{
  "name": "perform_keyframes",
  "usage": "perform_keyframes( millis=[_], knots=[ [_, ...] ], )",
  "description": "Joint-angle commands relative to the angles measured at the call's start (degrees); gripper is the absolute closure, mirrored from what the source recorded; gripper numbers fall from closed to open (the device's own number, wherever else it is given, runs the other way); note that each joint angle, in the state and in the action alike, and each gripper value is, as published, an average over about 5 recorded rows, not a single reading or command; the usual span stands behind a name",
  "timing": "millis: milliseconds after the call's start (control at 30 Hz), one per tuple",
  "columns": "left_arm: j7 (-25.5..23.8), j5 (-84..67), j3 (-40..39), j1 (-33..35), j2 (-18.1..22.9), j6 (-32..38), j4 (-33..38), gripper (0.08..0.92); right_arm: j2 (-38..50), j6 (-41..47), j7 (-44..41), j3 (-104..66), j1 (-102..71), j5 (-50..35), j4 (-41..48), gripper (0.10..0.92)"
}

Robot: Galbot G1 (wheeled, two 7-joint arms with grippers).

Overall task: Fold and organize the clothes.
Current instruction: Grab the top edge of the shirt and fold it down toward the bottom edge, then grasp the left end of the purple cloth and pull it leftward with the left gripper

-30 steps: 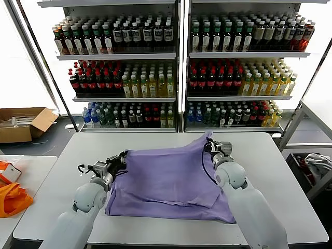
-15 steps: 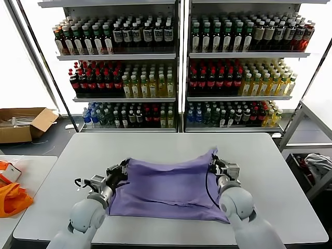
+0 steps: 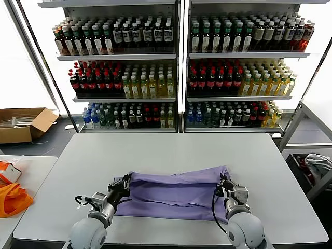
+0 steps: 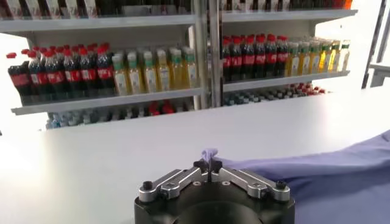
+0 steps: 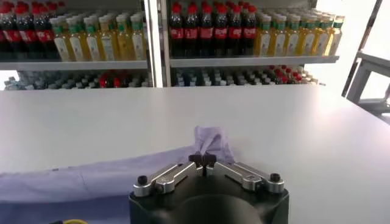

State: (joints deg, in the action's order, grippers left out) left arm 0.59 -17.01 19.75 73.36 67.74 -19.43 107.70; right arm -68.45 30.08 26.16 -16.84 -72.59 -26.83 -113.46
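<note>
A lavender T-shirt (image 3: 176,193) lies folded into a wide band near the front edge of the grey table (image 3: 171,150). My left gripper (image 3: 124,182) is shut on the shirt's left corner; in the left wrist view a small tuft of purple cloth (image 4: 209,153) pokes out past the left gripper (image 4: 207,165). My right gripper (image 3: 224,185) is shut on the shirt's right corner, and in the right wrist view the right gripper (image 5: 202,160) pinches a bunched fold of the T-shirt (image 5: 212,141). A small dark mark shows on the fabric.
Drink shelves (image 3: 176,67) stand behind the table. An orange bag (image 3: 11,197) lies on a side table at the left, a cardboard box (image 3: 23,123) on the floor beyond it. A grey-white cloth bundle (image 3: 317,163) sits in a rack at the right.
Both grippers have pulled the shirt's far edge toward the table's front edge and lowered it, folding the shirt over itself into a narrower band.
</note>
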Motion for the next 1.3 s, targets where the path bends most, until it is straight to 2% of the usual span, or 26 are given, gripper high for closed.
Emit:
perform_keyframes(
  millis=[33, 233, 333, 667, 1033, 1200, 1300],
  knots=[
    [-0.4, 1.9, 0.3, 4.2, 0.4, 0.0, 1.7, 0.916, 0.1, 0.0, 0.4, -0.5, -3.9, 1.2, -1.9, 0.917],
    [-0.7, 4.4, 0.3, 4.9, 0.8, -0.1, 2.2, 0.916, -0.3, -0.2, 0.2, 0.2, -4.0, 3.4, -1.2, 0.917],
    [-0.8, 5.6, 0.4, 5.1, 1.0, -0.1, 2.6, 0.892, -0.5, -0.1, -0.2, 0.7, -4.3, 4.6, -1.4, 0.882],
    [-0.2, 8.4, 1.3, 5.5, 1.5, -0.5, 4.6, 0.619, -0.8, -1.3, -1.3, 0.7, -6.9, 13.0, -3.4, 0.602],
    [1.4, 10.0, 2.0, 8.7, 3.7, -2.0, 10.5, 0.299, 2.2, -0.6, -1.2, -6.3, -10.4, 10.5, -10.0, 0.281],
    [3.2, 10.0, 3.8, 10.1, 6.0, -1.4, 9.8, 0.191, 2.4, -0.3, -1.2, -8.6, -10.9, 10.3, -13.6, 0.207],
    [3.9, 9.4, 4.5, 10.4, 7.6, -1.2, 8.9, 0.179, 2.4, -0.4, -1.1, -9.2, -11.1, 10.0, -14.1, 0.203]
  ],
)
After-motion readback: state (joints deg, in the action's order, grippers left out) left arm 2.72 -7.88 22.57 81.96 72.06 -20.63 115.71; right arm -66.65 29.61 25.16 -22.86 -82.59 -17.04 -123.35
